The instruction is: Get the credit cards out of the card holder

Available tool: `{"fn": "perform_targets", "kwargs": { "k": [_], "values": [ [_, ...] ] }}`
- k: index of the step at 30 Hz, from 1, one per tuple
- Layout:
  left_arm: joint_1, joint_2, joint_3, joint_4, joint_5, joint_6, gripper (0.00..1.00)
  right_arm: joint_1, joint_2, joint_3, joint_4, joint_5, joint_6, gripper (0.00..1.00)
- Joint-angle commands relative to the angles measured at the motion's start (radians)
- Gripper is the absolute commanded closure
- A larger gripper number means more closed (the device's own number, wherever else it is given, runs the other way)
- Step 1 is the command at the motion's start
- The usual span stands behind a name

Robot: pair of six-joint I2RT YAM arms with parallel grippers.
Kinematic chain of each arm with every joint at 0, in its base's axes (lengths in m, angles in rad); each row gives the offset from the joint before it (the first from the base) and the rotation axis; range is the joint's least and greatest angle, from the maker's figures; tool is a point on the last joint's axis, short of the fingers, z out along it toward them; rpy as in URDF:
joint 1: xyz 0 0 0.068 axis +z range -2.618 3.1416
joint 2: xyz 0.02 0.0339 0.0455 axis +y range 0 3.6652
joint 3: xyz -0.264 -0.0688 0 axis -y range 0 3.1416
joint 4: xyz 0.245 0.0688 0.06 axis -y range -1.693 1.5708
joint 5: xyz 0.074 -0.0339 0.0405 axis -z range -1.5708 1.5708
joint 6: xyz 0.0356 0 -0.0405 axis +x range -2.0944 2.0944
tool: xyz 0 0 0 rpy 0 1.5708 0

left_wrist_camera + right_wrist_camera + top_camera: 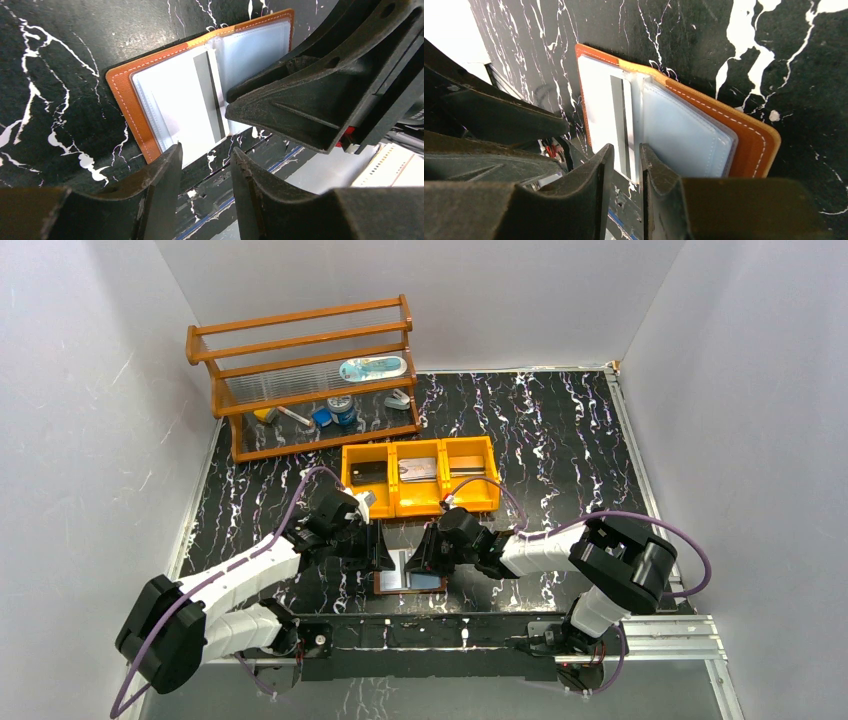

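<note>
Right wrist view: the right jaws stand close together with only a narrow gap. They straddle the near edge of the clear sleeve fold at the middle of the small brown leather fold-over card holder. Whether they pinch that edge I cannot tell.

The holder lies open and flat on the black, white-veined marble-pattern tabletop, its pale glossy grey-blue plastic sleeves facing up. One thin pale credit card, with a grey and black stripe along its length, sits in the sleeve just beside the fold.

In the left wrist view the left jaws are spread partway, and tabletop shows through the gap. Their tips are at the near edge of the sleeve that holds the striped card, and they grip nothing.

From the top external camera, both sets of jaws meet over the holder, which lies between the two arms near the front of the tabletop.

Just behind it stands an orange three-compartment plastic tray:
- Left compartment: a dark flat piece.
- Middle compartment: a grey flat piece.
- Right compartment: a silvery flat piece.

Farther back on the left is a brown wooden shelf rack with ribbed clear panels:
- Upper shelf: a pale blue oblong packet, its print too small to read.
- Lower shelf: a round blue tin, a yellow item and a small white piece.
</note>
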Motion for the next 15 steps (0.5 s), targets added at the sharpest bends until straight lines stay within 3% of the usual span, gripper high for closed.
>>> {"fn": "perform_targets", "kwargs": {
  "k": [1,15],
  "values": [
    [-0.034,0.035,0.038,0.011,-0.014,0.019,0.62,-0.001,0.019,-0.023,0.012,0.011,0.006,0.67],
    [-0.066,0.131,-0.028,0.051,-0.112,-0.004,0.71,-0.003,0.042,-0.028,0.049,-0.016,0.01,0.7]
  ]
}}
